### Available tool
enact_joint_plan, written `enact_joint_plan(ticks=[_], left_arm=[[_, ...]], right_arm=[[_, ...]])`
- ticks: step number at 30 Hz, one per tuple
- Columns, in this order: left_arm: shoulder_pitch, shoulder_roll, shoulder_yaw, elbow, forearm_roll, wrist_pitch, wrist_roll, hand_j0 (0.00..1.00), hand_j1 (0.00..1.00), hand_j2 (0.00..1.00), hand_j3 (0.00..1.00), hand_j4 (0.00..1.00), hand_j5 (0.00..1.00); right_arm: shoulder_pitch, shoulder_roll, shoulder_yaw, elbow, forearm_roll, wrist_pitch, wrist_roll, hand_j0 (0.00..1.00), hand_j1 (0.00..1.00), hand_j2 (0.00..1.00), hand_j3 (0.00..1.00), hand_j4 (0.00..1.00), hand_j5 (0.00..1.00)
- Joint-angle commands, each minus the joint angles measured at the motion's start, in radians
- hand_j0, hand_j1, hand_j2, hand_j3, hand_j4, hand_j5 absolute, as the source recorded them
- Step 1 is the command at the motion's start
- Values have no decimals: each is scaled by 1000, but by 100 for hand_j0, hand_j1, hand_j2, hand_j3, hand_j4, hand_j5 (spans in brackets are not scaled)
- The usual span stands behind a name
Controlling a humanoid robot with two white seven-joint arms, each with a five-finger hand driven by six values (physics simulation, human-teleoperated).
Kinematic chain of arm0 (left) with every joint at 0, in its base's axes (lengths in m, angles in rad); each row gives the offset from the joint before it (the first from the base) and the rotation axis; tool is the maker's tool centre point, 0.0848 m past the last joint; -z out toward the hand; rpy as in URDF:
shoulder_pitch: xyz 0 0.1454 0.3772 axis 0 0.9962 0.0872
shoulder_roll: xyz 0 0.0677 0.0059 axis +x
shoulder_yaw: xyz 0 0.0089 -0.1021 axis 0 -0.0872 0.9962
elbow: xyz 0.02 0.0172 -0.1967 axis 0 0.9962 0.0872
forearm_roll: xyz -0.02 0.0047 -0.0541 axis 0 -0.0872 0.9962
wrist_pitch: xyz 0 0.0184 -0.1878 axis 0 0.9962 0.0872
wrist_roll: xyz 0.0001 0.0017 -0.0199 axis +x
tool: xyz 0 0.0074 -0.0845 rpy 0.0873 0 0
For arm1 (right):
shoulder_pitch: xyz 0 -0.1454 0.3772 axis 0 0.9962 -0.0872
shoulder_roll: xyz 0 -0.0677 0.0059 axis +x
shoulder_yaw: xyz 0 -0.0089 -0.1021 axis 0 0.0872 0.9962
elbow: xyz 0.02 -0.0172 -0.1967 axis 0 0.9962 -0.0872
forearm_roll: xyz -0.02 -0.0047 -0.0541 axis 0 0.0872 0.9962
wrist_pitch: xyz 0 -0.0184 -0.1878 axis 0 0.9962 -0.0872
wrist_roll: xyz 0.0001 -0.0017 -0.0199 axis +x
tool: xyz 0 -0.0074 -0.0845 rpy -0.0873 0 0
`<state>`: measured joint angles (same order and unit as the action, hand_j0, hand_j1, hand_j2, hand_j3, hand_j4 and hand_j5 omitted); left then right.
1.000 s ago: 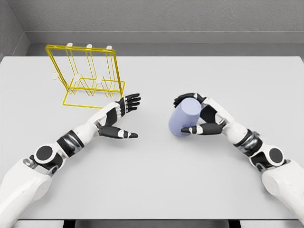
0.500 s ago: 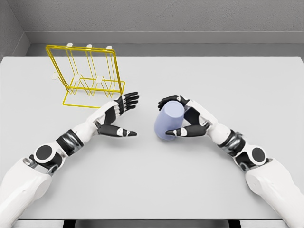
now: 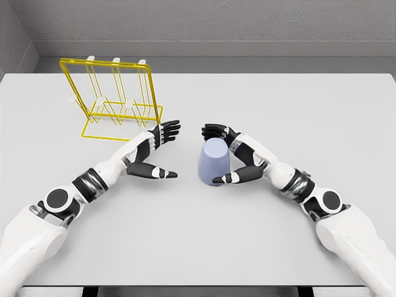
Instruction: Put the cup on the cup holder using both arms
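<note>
Right hand [image 3: 230, 156] loosened; cup [image 3: 213, 161] upright, nearer left hand [image 3: 152, 152].

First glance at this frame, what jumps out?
The pale blue cup near the table's middle, standing on the table with the right hand open around it, fingers behind and thumb in front. Facing it from the left, the left hand is held open, palm toward the cup. At the far left of the grey table stands the bright yellow wire cup holder, with nothing on it.
</note>
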<state>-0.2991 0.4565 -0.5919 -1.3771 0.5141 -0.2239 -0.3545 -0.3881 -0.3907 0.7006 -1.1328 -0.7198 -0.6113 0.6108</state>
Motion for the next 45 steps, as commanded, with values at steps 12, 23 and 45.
enact_joint_plan(ticks=[12, 23, 45], left_arm=[[14, -68, 20, 3, -54, -2, -3, 100, 100, 100, 100, 100, 100], [17, -119, 11, 58, -55, -49, -4, 100, 100, 100, 100, 100, 100], [-6, -174, 6, 99, -58, -92, -96, 100, 100, 100, 100, 100, 100]], right_arm=[[-18, -163, -56, 18, -3, 0, 0, 100, 100, 100, 100, 100, 100], [-91, -335, -50, 18, -3, 0, 0, 100, 100, 100, 100, 100, 100], [-328, -419, -32, -1, 661, 0, -62, 100, 100, 100, 100, 100, 100]])
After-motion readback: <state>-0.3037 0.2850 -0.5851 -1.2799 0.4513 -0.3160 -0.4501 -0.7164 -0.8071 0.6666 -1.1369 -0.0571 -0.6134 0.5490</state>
